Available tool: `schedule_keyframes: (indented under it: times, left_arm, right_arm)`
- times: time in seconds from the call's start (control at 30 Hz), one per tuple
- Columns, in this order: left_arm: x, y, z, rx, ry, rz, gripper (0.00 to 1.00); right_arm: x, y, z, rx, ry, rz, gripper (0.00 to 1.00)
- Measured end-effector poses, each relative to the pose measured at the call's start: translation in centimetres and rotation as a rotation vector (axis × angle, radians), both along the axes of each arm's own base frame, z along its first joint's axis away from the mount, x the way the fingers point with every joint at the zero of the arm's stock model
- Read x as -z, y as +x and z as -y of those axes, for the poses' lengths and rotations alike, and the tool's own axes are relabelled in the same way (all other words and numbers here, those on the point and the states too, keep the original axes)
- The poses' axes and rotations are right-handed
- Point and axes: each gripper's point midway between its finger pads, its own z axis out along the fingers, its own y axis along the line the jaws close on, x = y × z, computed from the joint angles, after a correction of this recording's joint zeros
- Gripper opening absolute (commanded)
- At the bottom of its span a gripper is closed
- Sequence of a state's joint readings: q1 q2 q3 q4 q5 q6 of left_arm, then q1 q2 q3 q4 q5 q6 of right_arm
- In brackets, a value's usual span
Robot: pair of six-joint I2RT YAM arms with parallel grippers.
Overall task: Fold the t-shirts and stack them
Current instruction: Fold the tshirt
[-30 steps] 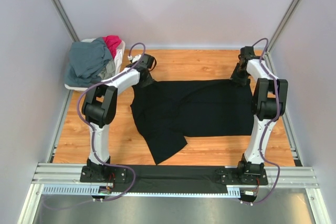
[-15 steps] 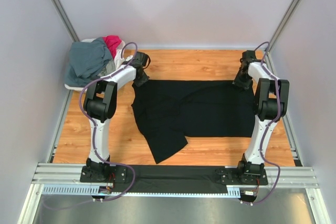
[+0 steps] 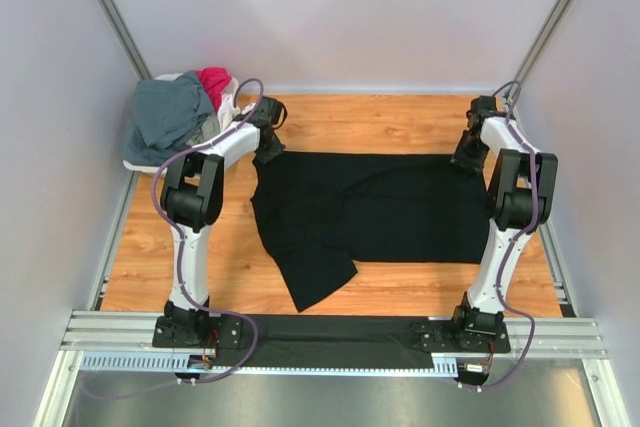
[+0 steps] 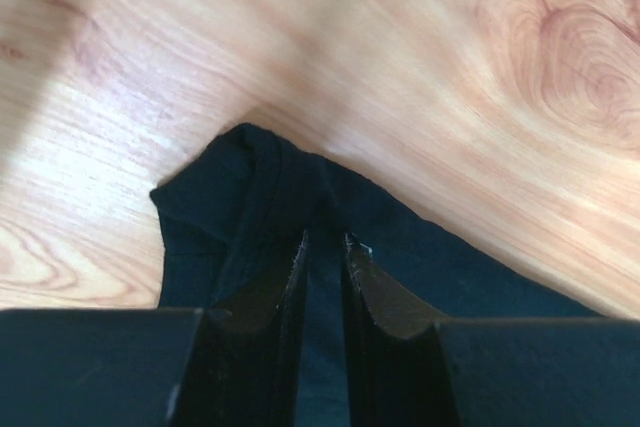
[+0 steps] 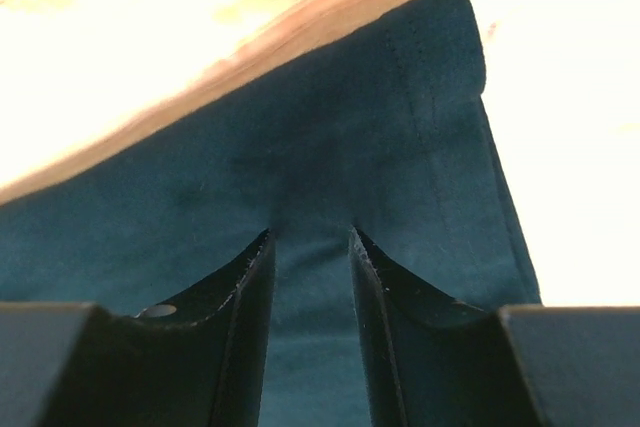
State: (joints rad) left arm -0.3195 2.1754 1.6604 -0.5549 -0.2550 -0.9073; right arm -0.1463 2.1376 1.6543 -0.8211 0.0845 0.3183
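The black t-shirt [image 3: 370,212] lies spread across the wooden table, with one sleeve trailing toward the near left. My left gripper [image 3: 268,152] is part open over its far left corner; in the left wrist view the dark cloth [image 4: 220,197] lies beneath the slightly parted fingers of the left gripper [image 4: 325,237]. My right gripper [image 3: 466,159] is part open over the far right corner; the hemmed edge [image 5: 440,97] shows past the right gripper [image 5: 310,232]. The grey-blue shirt [image 3: 165,117] and the magenta-red shirt [image 3: 213,82] lie heaped in the basket.
The white plastic basket [image 3: 138,164] stands at the far left corner of the table [image 3: 370,122], close to my left arm. Grey walls enclose the table on three sides. A metal rail [image 3: 330,332] runs along the near edge.
My right gripper has moved right and my left gripper slightly left, each over a corner of the black shirt. The shirt's far edge lies about as it did before.
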Motion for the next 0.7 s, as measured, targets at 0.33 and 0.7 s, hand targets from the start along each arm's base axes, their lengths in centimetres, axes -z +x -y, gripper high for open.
schedule_keyframes:
  times: [0.33, 0.7]
  left_arm:
    - [-4.2, 0.9, 1.0, 0.151, 0.041, 0.106, 0.27]
    - [-4.5, 0.8, 4.2, 0.187, -0.003, 0.133, 0.11]
  right_arm:
    - [-7.3, 4.3, -1.1, -0.078, -0.045, 0.173, 0.34]
    - [-1.8, 4.5, -0.1, -0.060, -0.074, 0.056, 0.31]
